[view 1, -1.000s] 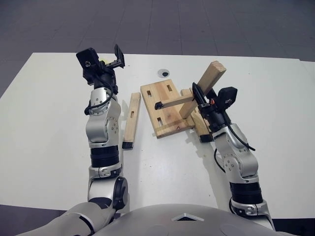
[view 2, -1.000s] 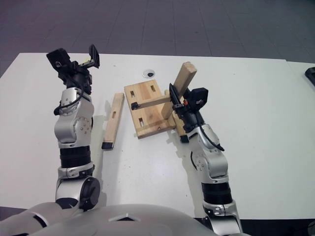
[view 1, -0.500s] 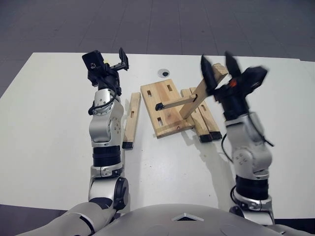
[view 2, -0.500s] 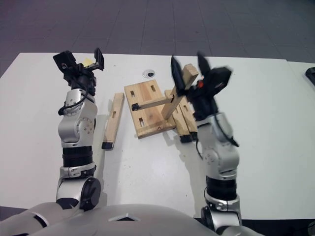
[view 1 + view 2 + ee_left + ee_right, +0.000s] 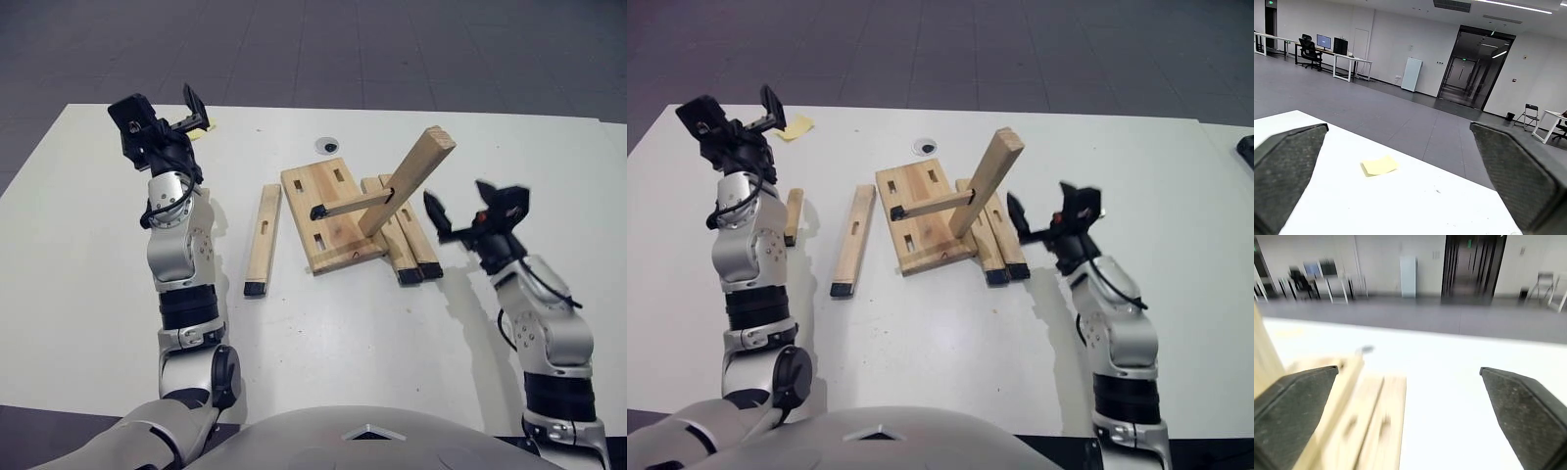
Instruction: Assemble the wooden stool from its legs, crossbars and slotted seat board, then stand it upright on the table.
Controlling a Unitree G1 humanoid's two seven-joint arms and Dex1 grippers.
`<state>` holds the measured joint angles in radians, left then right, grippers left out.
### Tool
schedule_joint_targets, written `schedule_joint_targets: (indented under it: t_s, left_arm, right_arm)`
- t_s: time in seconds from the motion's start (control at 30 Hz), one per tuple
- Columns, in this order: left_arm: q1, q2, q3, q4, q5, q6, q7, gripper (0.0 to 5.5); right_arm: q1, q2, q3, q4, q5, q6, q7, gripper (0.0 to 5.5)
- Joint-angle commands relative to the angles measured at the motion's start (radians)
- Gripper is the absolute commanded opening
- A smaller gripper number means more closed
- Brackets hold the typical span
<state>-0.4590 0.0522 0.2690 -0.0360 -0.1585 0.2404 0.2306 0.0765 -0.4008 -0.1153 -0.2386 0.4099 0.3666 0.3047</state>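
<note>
The slotted seat board (image 5: 328,217) lies flat mid-table. One leg (image 5: 407,181) stands tilted at its right edge, and a crossbar (image 5: 348,208) runs from that leg over the board. Two more legs (image 5: 409,238) lie side by side just right of the board. A fourth leg (image 5: 263,238) lies left of it, and a short crossbar (image 5: 794,215) rests by my left arm. My right gripper (image 5: 458,211) is open, right of the lying legs (image 5: 1366,421), touching nothing. My left gripper (image 5: 168,116) is open and raised over the far left of the table, holding nothing.
A yellow sticky note (image 5: 1379,165) lies near the table's far left edge. A round cable hole (image 5: 326,146) sits just behind the seat board. The white table (image 5: 323,343) has bare room in front and at both sides.
My right gripper opened, came away from the tilted leg and drew back right and down. The leg and crossbar stayed in place. My left arm swung left, uncovering the short crossbar.
</note>
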Motion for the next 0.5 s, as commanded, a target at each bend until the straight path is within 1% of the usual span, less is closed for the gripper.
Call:
schedule_joint_targets:
  t_s: [0.03,0.2,0.33,0.5]
  left_arm:
    - [0.023,-0.017,-0.017,-0.02,0.014,0.002,0.009,5.4]
    - [0.036,-0.028,-0.031,-0.033,0.016,0.011,0.011,5.4]
    - [0.045,-0.029,-0.03,-0.04,0.018,0.019,0.01,5.4]
    - [0.055,-0.031,-0.028,-0.051,0.021,0.029,0.013,5.4]
  right_arm:
    - [0.004,-0.021,0.038,0.063,-0.051,0.055,0.022,5.39]
    - [-0.009,-0.043,0.065,0.116,-0.125,0.103,0.018,5.39]
    - [-0.026,-0.062,0.049,0.146,-0.183,0.111,-0.013,5.39]
    - [-0.026,-0.059,0.041,0.083,-0.159,0.143,0.022,5.39]
